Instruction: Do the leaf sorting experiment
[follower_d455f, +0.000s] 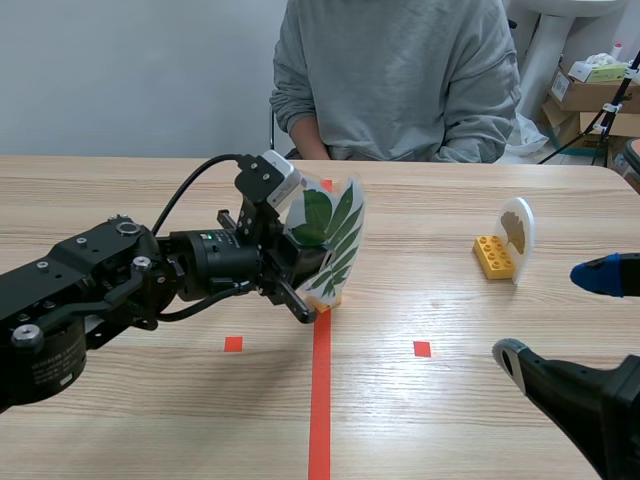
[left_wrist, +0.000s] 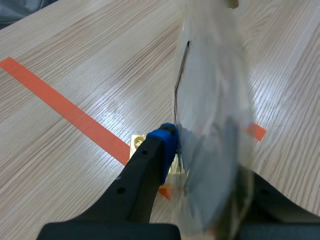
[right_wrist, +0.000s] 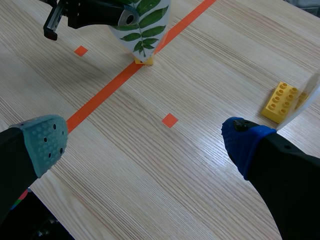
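A laminated card with green leaves (follower_d455f: 335, 235) stands upright over a small yellow brick (follower_d455f: 329, 301) on the red tape line. My left gripper (follower_d455f: 306, 272) is shut on this card; in the left wrist view the card (left_wrist: 212, 100) sits between the fingers, a blue pad (left_wrist: 167, 145) presses its side, and the yellow brick (left_wrist: 137, 143) lies below. A second card with a yellow leaf (follower_d455f: 517, 235) stands in a yellow brick (follower_d455f: 494, 256) at the right. My right gripper (right_wrist: 145, 145) hangs open and holds nothing, well above the table at the near right, short of that brick (right_wrist: 282, 100).
A person in a grey sweater (follower_d455f: 395, 75) sits across the table with hands out of sight. Cardboard boxes (follower_d455f: 590, 90) stand beyond the table's far right corner. Red tape squares (follower_d455f: 422, 348) mark the wood on both sides of the line.
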